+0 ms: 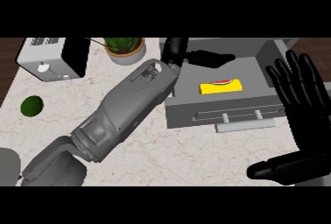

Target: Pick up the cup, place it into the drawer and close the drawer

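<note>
The grey drawer (255, 72) stands pulled out from the counter's right side, its handle (245, 127) toward me. Inside it lies a yellow cup (222, 86) with a red and green watermelon mark, on its side near the drawer's front. My left forearm crosses the counter from the lower left. Its black left hand (197, 56) hovers over the drawer's far left corner, fingers stretched to the right, apart from the cup and holding nothing. My right hand (302, 109) rests open at the right edge, fingers up, just right of the drawer.
A potted plant (126, 49) stands at the back, left of the drawer. A grey and black appliance (51, 59) sits at the back left. A green round fruit (32, 106) lies near the counter's left edge.
</note>
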